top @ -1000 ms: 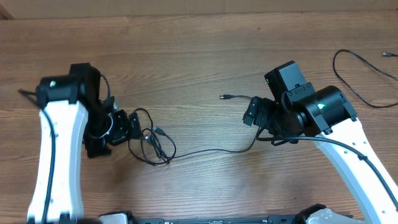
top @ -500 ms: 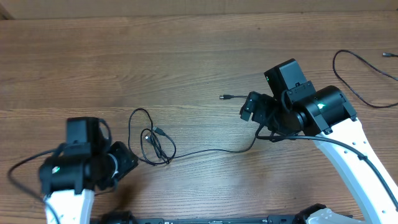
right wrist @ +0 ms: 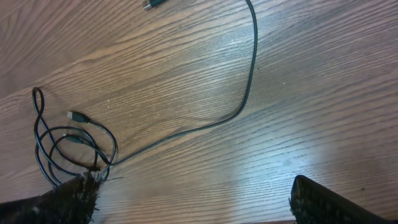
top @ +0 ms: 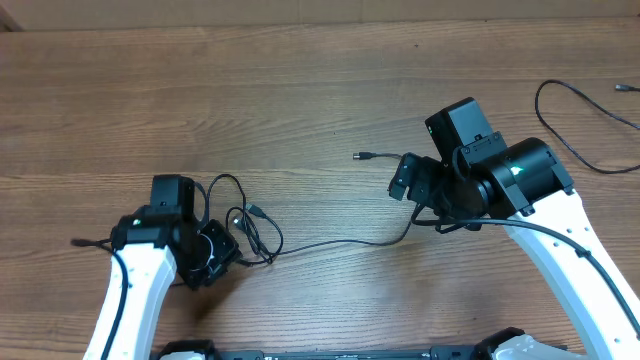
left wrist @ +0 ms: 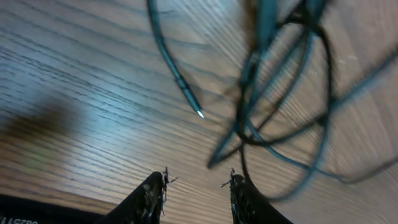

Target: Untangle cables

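The left gripper (top: 214, 256) sits low at the left edge of the tangle of cables (top: 245, 228), its fingers (left wrist: 151, 194) only narrowly apart and gripping nothing (the wrist view is blurred, yet bare wood shows between them). The loops lie just ahead of the tips. One cord (top: 340, 243) runs from the tangle toward the right gripper (top: 404, 180), whose jaws stand wide and empty over the table (top: 300, 90). A separate cable (top: 570, 125) lies well apart at the far right.
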